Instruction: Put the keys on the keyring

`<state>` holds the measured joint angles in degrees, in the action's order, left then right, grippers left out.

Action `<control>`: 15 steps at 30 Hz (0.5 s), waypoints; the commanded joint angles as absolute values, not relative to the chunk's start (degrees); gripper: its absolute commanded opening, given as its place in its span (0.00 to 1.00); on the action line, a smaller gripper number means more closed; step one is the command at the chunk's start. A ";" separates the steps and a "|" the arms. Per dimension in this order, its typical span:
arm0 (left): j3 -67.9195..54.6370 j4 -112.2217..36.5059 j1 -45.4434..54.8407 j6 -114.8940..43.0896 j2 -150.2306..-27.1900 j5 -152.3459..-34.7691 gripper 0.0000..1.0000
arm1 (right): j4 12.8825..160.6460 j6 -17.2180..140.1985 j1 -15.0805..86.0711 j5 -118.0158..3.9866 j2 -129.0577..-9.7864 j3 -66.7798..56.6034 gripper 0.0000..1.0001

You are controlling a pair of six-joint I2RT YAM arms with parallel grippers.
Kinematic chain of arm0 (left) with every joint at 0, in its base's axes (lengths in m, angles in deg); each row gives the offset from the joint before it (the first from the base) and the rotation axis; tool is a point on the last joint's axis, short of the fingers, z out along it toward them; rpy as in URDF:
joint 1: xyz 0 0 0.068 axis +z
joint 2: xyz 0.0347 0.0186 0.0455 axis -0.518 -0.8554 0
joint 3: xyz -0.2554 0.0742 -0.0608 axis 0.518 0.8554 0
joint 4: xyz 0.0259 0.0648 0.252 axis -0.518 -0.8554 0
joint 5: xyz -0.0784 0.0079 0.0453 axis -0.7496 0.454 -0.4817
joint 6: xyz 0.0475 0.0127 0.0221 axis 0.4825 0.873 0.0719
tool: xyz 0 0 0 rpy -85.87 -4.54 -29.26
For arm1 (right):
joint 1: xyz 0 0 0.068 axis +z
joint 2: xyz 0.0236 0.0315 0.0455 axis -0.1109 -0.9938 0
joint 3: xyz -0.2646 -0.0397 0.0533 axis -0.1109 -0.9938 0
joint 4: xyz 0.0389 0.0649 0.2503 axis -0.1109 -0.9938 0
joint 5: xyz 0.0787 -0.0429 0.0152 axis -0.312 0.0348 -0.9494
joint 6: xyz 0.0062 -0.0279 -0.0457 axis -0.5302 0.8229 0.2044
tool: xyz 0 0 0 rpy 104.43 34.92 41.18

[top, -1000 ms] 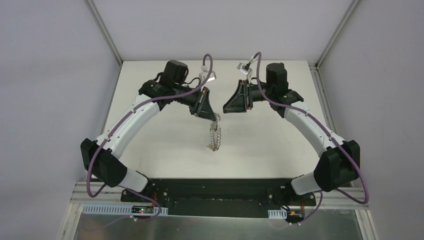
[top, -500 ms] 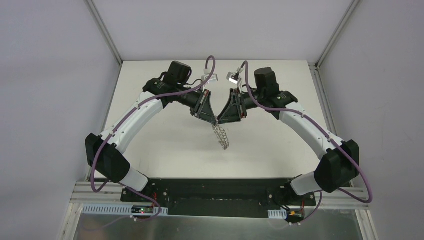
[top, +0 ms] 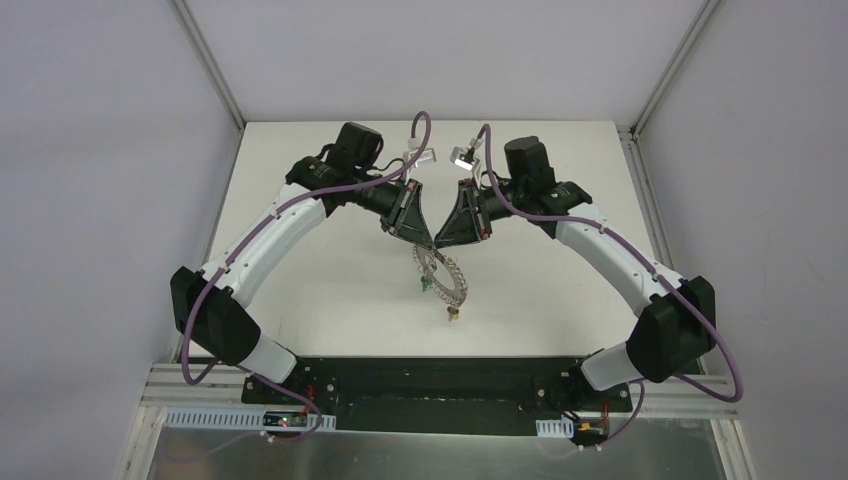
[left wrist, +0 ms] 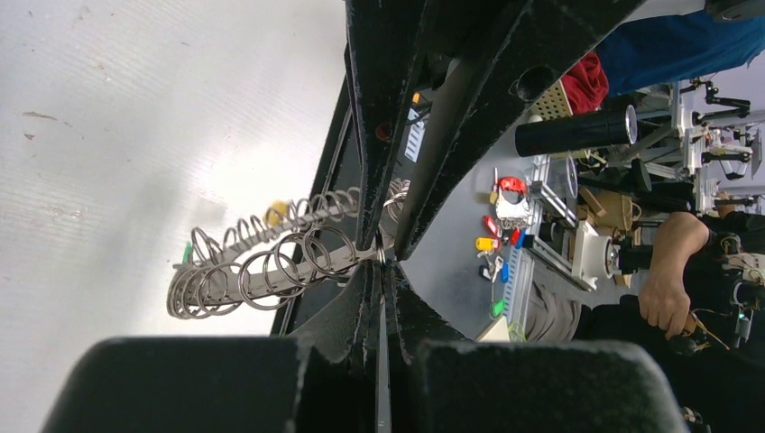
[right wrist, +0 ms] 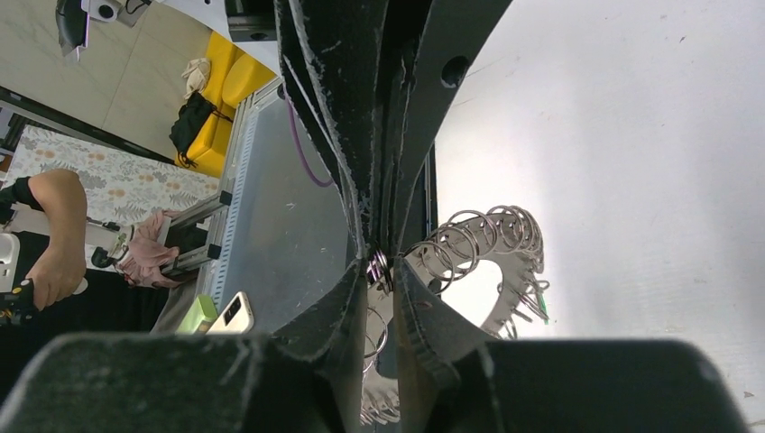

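Note:
The keyring (top: 458, 281), a grey loop fringed with small wire rings, hangs above the white table between both grippers. My left gripper (top: 425, 236) is shut on its top, and the wire rings (left wrist: 271, 271) fan out to the left of the left gripper (left wrist: 382, 258) in the left wrist view. My right gripper (top: 443, 238) meets it tip to tip. Its fingers (right wrist: 410, 293) pinch a few rings of the keyring (right wrist: 492, 236), leaving only a narrow gap. A green-headed key (top: 424, 286) and a yellow-orange one (top: 452, 314) dangle from the loop.
The white table (top: 320, 290) lies under the hanging loop, walled by grey panels left and right. Beyond its near edge are the black base rail (top: 430, 385), a bench with loose coloured tags (left wrist: 501, 239), a phone (right wrist: 236, 311) and a person's arm (left wrist: 672, 271).
The right gripper swung in from the right to meet the left one and closed on the keyring. The keyring went from a hanging strand to a spread loop.

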<state>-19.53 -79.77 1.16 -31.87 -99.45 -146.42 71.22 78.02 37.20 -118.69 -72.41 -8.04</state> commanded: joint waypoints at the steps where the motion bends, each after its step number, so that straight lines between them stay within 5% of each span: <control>1: -21.75 -78.72 0.64 -32.34 -98.80 -149.47 0.00 | 71.38 79.40 37.89 -119.11 -72.37 -5.75 0.17; 8: -21.92 -79.60 0.70 -31.23 -99.11 -148.85 0.00 | 73.79 76.97 37.88 -119.69 -72.59 -5.84 0.00; 15: -22.30 -80.57 0.70 -28.88 -98.18 -147.54 0.00 | 78.45 72.70 37.18 -120.06 -72.85 -6.15 0.00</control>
<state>-19.62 -80.10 1.20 -31.13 -99.45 -146.48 72.16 75.86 37.26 -118.67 -72.70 -7.99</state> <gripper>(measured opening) 0.011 0.009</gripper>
